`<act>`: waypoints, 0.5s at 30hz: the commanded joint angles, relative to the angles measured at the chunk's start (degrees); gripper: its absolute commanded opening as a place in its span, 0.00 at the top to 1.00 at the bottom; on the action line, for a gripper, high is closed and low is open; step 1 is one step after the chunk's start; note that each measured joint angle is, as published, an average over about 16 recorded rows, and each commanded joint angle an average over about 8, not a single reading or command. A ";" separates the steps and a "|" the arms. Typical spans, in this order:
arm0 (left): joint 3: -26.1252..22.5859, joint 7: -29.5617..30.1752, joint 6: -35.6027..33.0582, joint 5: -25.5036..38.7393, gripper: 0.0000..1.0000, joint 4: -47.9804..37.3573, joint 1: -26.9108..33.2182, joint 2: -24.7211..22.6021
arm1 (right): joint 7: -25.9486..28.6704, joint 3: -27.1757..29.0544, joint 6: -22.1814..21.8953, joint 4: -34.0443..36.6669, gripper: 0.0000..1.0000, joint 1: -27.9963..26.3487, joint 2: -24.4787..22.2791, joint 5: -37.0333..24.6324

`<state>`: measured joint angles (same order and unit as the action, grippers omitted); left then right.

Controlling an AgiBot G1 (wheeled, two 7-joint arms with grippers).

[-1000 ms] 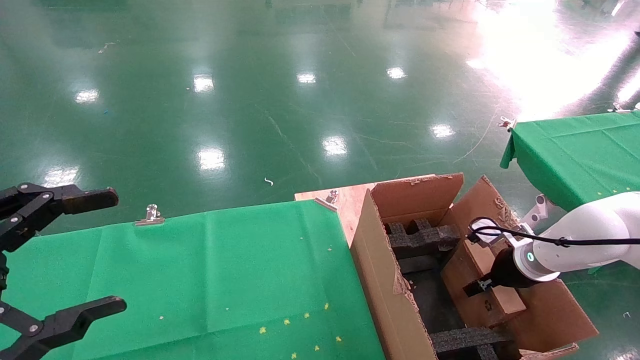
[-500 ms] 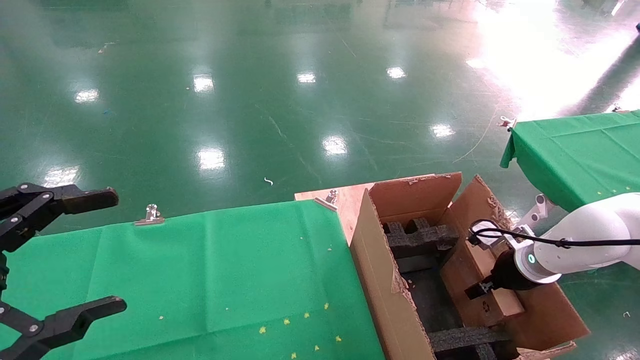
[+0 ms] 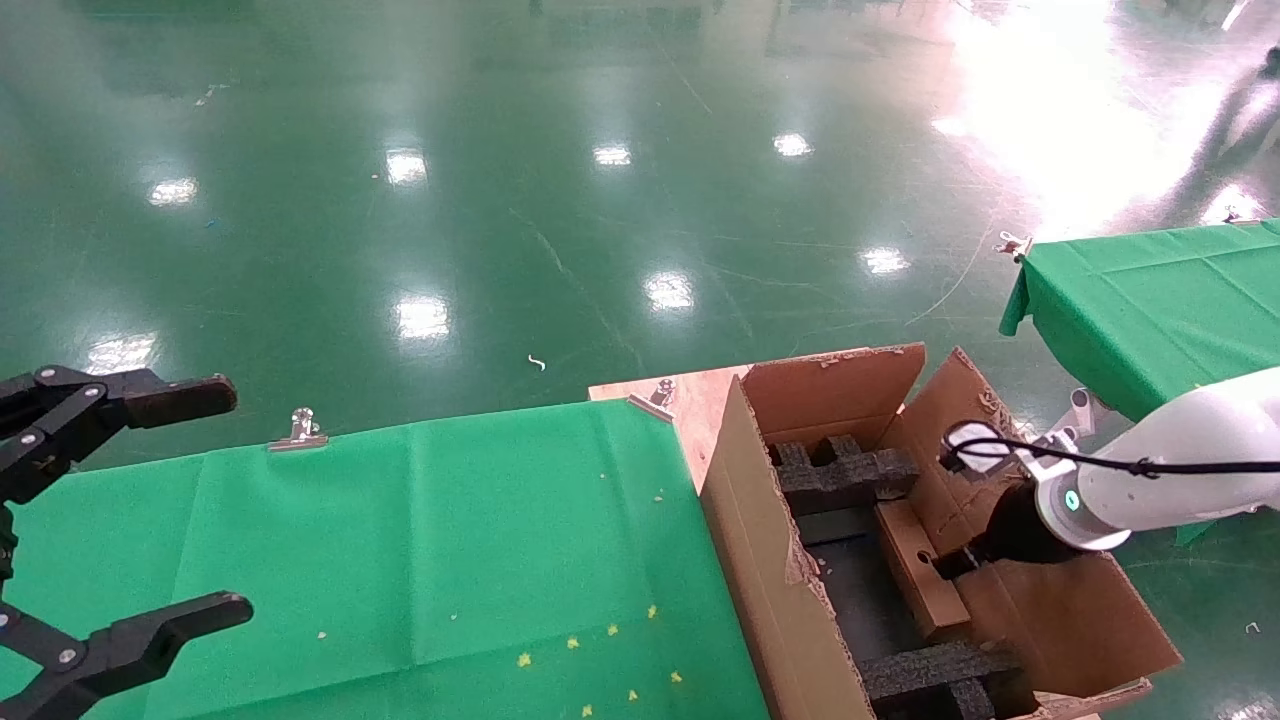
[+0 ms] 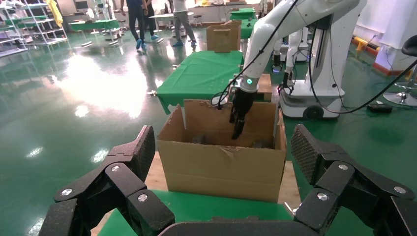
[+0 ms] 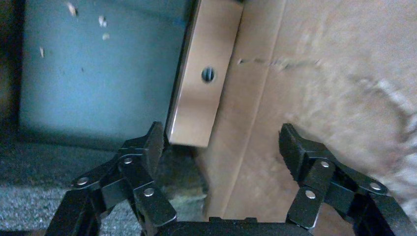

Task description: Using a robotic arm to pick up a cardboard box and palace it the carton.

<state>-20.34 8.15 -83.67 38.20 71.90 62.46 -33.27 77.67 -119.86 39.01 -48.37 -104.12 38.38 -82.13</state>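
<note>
The small brown cardboard box [image 3: 912,568] stands on its long edge inside the carton [image 3: 760,530], close to the right wall, between the black foam blocks. The right wrist view shows its narrow side with a round hole [image 5: 205,93]. My right gripper [image 3: 962,563], on the white robotic arm [image 3: 1170,480], hangs just beside the box with its jaws open [image 5: 221,140] and nothing between them; one fingertip is near the box's end. My left gripper [image 3: 205,505] is parked open over the green table's left end, facing the carton [image 4: 221,164].
Black foam blocks [image 3: 845,470] [image 3: 935,675] sit at the carton's far and near ends. The green-covered table [image 3: 400,560] lies left of the carton, with metal clips [image 3: 300,430] on its far edge. A second green table [image 3: 1150,310] stands at the right.
The right gripper has opened and drawn back a little to the right. The cardboard box left its grasp and dropped onto its edge, deeper in the carton. The left arm has not moved.
</note>
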 commanded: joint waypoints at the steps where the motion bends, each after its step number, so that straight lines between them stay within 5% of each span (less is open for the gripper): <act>1: 0.00 0.00 0.00 0.00 0.00 0.00 0.00 0.00 | 0.04 0.02 0.02 -0.23 0.00 -0.54 -0.16 -0.23; 15: -0.01 0.00 0.00 0.00 0.00 0.00 0.00 0.00 | -3.17 8.58 -3.41 -17.96 0.00 -12.41 -10.32 7.78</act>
<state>-20.34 8.15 -83.66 38.20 71.89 62.46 -33.26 74.58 -111.45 36.28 -65.61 -115.79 28.34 -74.26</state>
